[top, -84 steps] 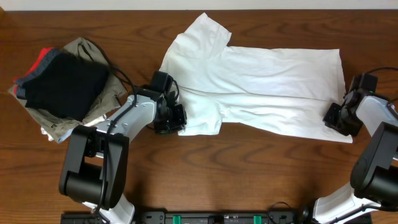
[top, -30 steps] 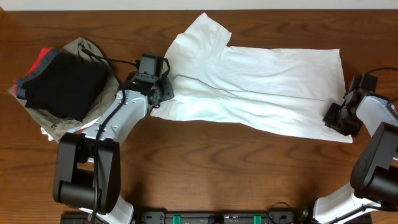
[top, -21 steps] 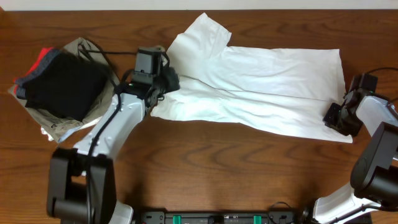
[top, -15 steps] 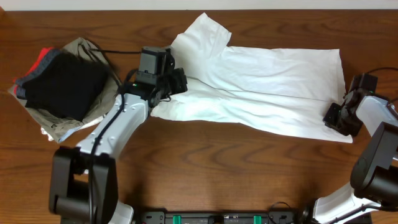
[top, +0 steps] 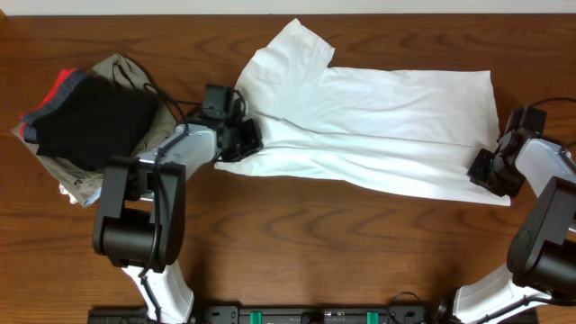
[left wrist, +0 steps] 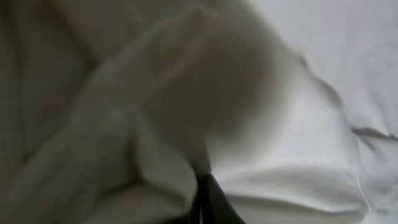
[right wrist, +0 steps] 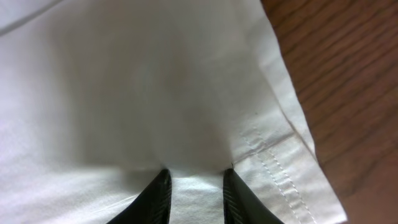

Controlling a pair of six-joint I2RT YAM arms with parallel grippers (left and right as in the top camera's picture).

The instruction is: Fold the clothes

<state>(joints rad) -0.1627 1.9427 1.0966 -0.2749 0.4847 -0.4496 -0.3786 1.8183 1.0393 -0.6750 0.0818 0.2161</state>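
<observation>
At nine o'clock the left gripper (top: 248,142) pinches the clothes (top: 387,117); at three, the right gripper (top: 481,170) rests part open at their corner. Thin, limp, light: probably best held by edges.

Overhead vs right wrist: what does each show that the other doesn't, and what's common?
Only overhead: the whole white garment spread across the table, the left tool at its left edge, and a pile of folded clothes far left. Only right wrist: the stitched hem at the corner, and cloth running in between the fingers of the right tool. Both: the right tool on the garment's corner, with bare wood beside it.
</observation>
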